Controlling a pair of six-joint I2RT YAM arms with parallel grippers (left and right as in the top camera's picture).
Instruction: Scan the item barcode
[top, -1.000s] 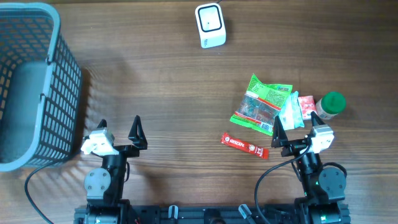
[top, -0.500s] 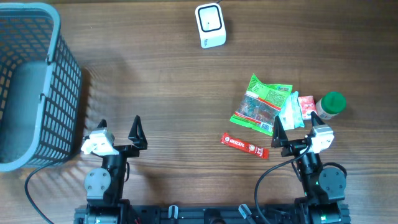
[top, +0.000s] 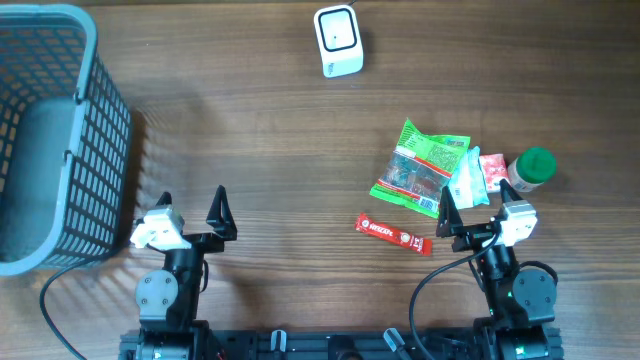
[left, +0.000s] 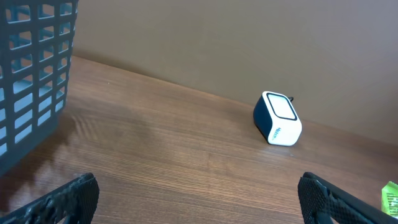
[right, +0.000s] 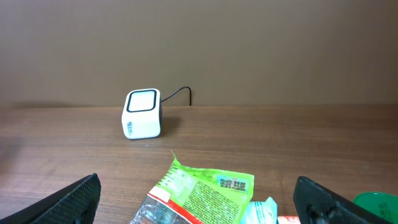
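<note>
Overhead shows two arms at the near edge of the counter (top: 270, 150). The left hand (top: 192, 196) and the right hand (top: 474, 196) are both released, jaws spread wide and grasping nothing. One white scanner (top: 338, 40) stands at the far edge, about midway along it, its cable visible from the right wrist view. One blue-grey basket (top: 95, 120) fills the far left corner. The items are grouped toward the right edge, just ahead of the right hand. There is one green packet (top: 420, 165) lying flat, and one red stick sachet (top: 393, 234) apart from it on the near side. One green-capped bottle (top: 530, 168) stands closest to the right edge. Two smaller packets (top: 490, 168) lie between the green packet and the bottle, partly under the right hand. A printed label shows on the green packet in the right wrist view.
</note>
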